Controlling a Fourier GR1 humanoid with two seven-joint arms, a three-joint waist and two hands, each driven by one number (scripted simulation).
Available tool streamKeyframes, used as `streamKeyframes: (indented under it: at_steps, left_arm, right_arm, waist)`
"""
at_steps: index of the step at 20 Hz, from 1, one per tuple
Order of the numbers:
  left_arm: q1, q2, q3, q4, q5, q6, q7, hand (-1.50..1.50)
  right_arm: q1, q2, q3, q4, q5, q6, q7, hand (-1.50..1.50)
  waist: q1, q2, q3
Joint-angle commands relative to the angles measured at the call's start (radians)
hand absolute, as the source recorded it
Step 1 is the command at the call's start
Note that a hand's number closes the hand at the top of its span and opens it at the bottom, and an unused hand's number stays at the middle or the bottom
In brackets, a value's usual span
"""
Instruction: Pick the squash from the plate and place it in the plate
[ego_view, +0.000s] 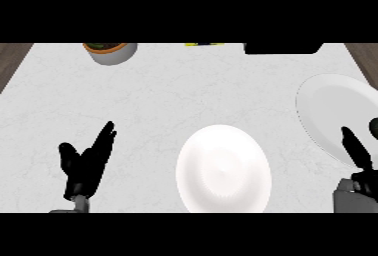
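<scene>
Two plates are set on the counter. The nearer plate, white and round, is placed at the middle of the lower part of the view, and its whole white face is exposed. The second plate, slightly greyer, is placed at the right side and is cut by the view's edge. On its right portion a small dark green shape is seen, taken to be the squash; most of it is hidden beyond the edge, so its form cannot be told. At the far side a grey pot is placed, filled with something brown and green.

The counter is topped in pale, lightly veined stone. Along its far edge a yellowish item and a black block are partly shown. Brown wood is seen at both far corners.

The right hand is raised over the near rim of the second plate, its fingers held straight and nothing grasped. The squash lies just beyond and to the right of these fingertips, close but apart. The left hand is rested at the lower left, released, fingers up, well apart from both plates.
</scene>
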Motion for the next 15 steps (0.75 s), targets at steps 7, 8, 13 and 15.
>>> streamKeyframes:
  at_steps: [7, 8, 13, 15]
  left_arm:
    - [0.033, 0.003, -0.004, -0.034, 0.003, -0.016, 0.053, 0.00]
    - [0.041, -0.041, -0.031, 0.042, -0.036, 0.004, -0.041, 0.00]
    - [-0.037, -0.018, 0.010, 0.038, -0.006, -0.010, 0.041, 0.00]
    - [-0.025, -0.028, -0.003, 0.012, -0.017, 0.009, 0.068, 0.00]
  right_arm:
    - [0.263, 0.021, 0.341, -0.122, 0.252, -0.135, 0.338, -1.50]
    - [0.268, 0.021, 0.336, -0.122, 0.269, -0.133, 0.359, -1.50]
    - [0.279, 0.021, 0.387, -0.148, 0.487, -0.104, 0.584, -1.50]
    - [0.261, 0.021, 0.400, -0.132, 0.543, -0.120, 0.658, -1.50]
  waist:
    - [0.012, 0.010, -0.006]
    - [0.009, 0.011, -0.006]
    - [0.008, 0.012, -0.006]
    - [0.009, 0.012, -0.006]
